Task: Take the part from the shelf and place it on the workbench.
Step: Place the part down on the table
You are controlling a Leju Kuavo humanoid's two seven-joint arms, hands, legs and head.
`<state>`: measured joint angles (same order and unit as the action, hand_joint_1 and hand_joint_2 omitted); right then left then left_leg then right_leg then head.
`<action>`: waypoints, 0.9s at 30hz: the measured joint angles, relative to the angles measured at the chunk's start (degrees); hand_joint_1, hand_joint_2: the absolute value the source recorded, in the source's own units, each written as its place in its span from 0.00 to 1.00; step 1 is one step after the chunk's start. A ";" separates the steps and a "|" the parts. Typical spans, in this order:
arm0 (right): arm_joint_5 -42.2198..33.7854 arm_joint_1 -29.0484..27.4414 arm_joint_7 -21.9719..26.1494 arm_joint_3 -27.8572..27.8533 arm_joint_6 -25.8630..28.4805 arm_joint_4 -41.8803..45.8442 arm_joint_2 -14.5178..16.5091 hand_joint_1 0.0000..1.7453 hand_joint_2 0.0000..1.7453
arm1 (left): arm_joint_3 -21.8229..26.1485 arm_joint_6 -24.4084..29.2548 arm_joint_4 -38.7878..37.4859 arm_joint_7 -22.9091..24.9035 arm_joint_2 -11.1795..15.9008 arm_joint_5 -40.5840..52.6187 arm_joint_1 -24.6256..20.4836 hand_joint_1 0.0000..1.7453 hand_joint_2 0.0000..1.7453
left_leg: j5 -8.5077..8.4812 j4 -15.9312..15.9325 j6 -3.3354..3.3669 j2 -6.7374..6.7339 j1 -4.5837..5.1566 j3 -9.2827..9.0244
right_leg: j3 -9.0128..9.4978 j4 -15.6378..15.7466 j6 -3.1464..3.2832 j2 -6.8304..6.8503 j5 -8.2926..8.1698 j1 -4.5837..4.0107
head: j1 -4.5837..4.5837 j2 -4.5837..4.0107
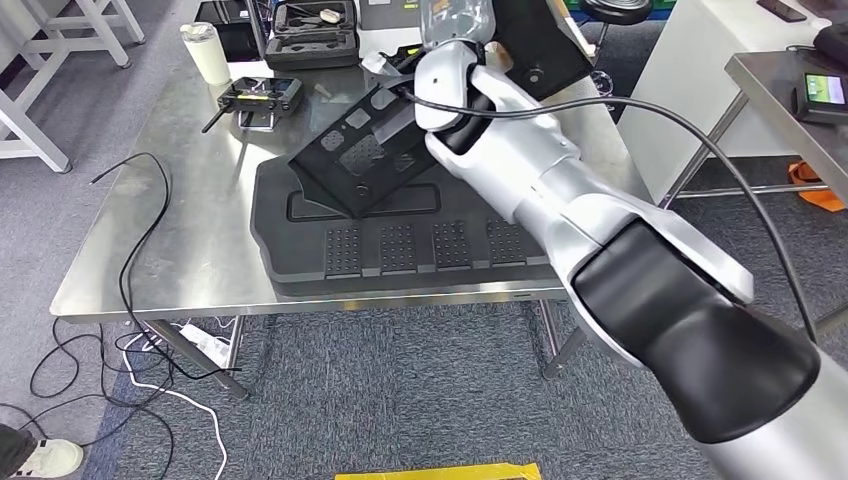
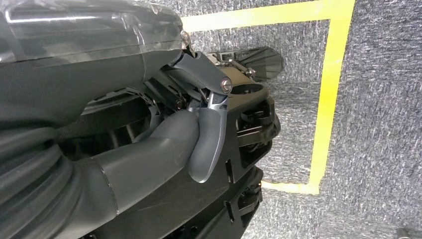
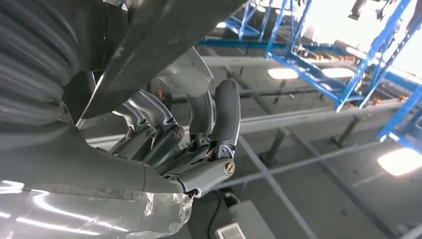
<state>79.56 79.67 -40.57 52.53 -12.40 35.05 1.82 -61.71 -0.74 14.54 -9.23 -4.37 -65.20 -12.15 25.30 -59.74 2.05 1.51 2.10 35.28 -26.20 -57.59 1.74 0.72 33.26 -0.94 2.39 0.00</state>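
The part (image 1: 362, 158) is a flat black plate with several cut-outs. It hangs tilted, its low corner over the black foam tray (image 1: 400, 250) on the steel workbench (image 1: 160, 270). My right hand (image 1: 452, 45), under a clear plastic wrap, grips the plate's upper end; in the right wrist view its fingers (image 3: 219, 119) curl around the dark plate's edge (image 3: 164, 35). My left hand (image 2: 199, 134) hangs over the carpet with its fingers curled in and nothing in them.
At the back of the bench stand a white bottle (image 1: 205, 52), a handheld controller (image 1: 262, 95) and an open black case (image 1: 315, 30). Black cables (image 1: 140, 230) trail off the bench's left side. Another table (image 1: 790, 90) stands to the right. Yellow tape (image 1: 440, 470) marks the floor.
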 joint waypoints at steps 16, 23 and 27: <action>-86.10 -3.59 2.52 -14.13 6.45 6.29 -2.31 1.00 1.00 | 0.76 -0.84 0.58 3.75 -0.77 3.90 -1.13 1.00 1.00 | -0.02 0.01 -0.03 -0.34 -0.02 0.26 | -0.44 -0.02 -0.02 -0.39 -0.17 -0.01 | -0.02 0.00; -106.28 -4.21 11.87 -14.05 12.58 11.16 -4.42 1.00 1.00 | 0.93 -1.32 0.70 3.27 -0.77 5.20 -1.10 1.00 1.00 | -0.02 0.03 -0.03 -0.35 -0.03 0.37 | -0.57 -0.03 -0.02 -0.40 -0.16 -0.03 | -0.01 0.00; -122.98 -4.41 28.74 -13.49 19.63 15.56 -5.98 1.00 1.00 | 1.16 -0.86 0.72 1.12 -0.77 5.60 -0.84 1.00 1.00 | -0.01 0.08 -0.03 -0.42 -0.04 0.39 | -0.59 -0.02 -0.02 -0.45 -0.16 -0.06 | -0.01 0.00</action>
<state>-43.42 75.26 -11.83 39.04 7.23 50.60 -4.16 -60.54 -1.61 15.26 -8.11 -5.14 -59.60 -12.99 25.29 -59.67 2.02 1.08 2.06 35.66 -26.80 -57.61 1.72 0.27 33.10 -1.00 2.38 0.00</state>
